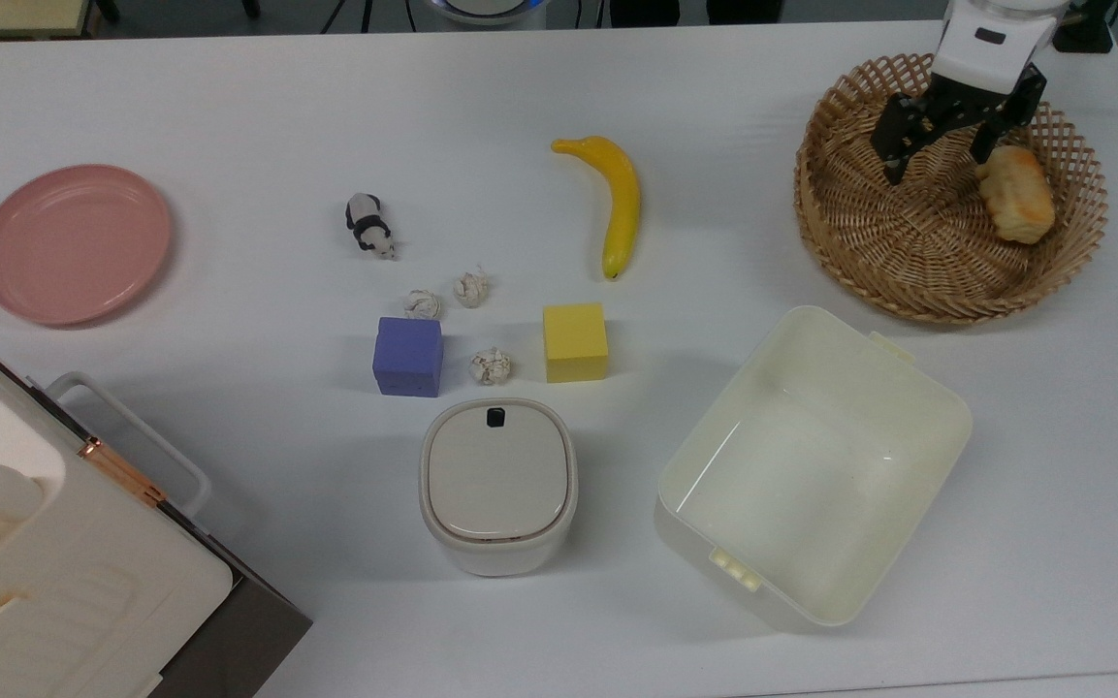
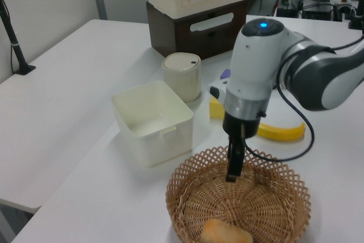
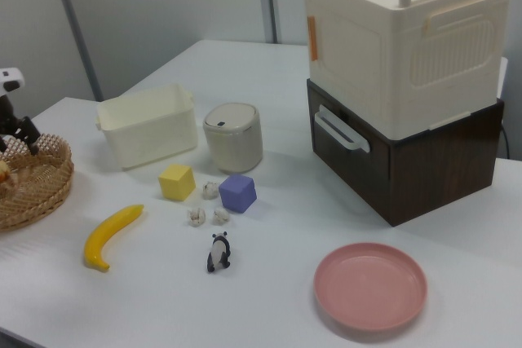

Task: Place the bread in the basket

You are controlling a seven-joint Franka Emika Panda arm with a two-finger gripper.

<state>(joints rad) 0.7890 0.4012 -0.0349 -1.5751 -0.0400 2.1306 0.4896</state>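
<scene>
One bread lies beside the spread end effector.

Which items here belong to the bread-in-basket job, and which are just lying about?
Job: bread, lying in the basket; gripper, jaws open above it.

Lying about: banana, yellow cube, purple cube, toy panda, pink plate, cream tub, lidded bin.

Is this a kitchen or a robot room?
Probably a robot lab, not a kitchen. A robot arm's gripper hangs over a basket on a plain white table, with toys around it, such as a panda and blocks.
</scene>
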